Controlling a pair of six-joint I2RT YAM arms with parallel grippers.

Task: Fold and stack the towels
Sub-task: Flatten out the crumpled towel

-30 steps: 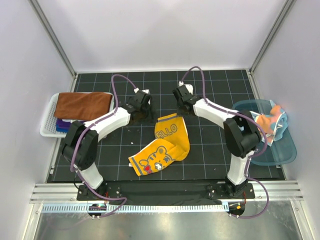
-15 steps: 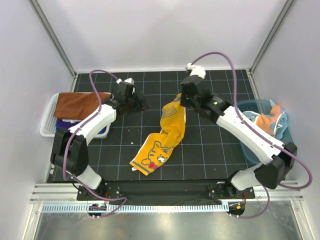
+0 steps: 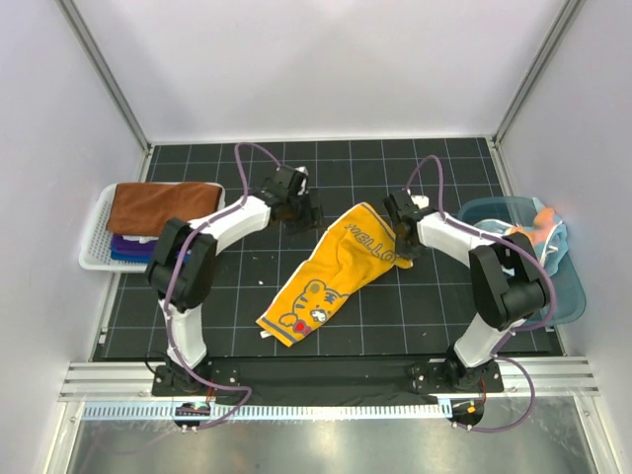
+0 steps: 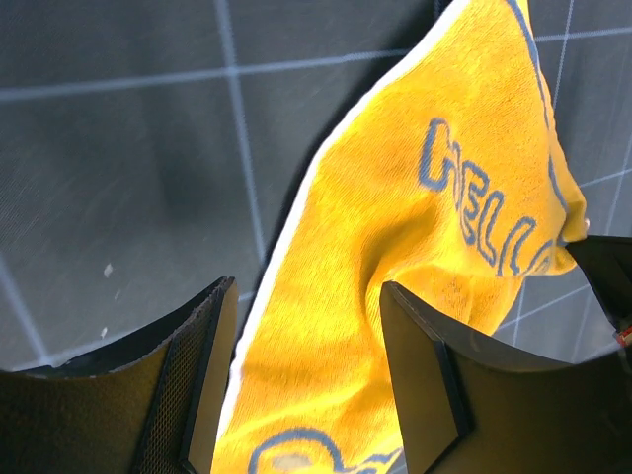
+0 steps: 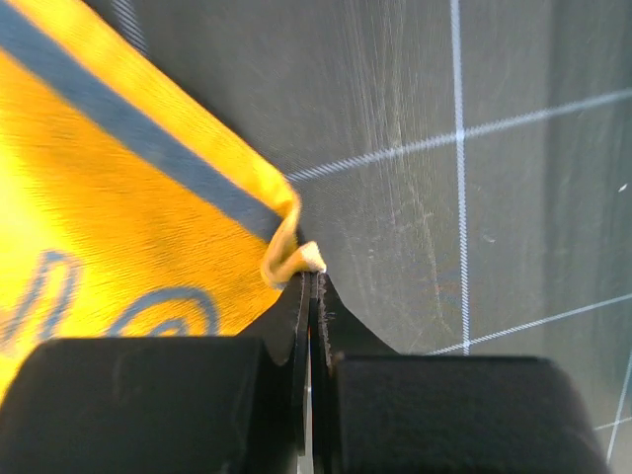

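Black gridded mat (image 3: pixel 434 316); right claw (image 5: pixel 311 281) tight on yellow towel (image 3: pixel 341 262), left claw (image 4: pixel 306 291) agape

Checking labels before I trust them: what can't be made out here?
Top view: towels under the brown towel in the basket, covered; count unclear.
Top view: cloths in the tub, bunched; count unclear.
Left wrist view: yellow towel's lower print, cut by the bottom edge.

The yellow towel (image 3: pixel 338 269) carries the word "HELLO" in navy outlined letters
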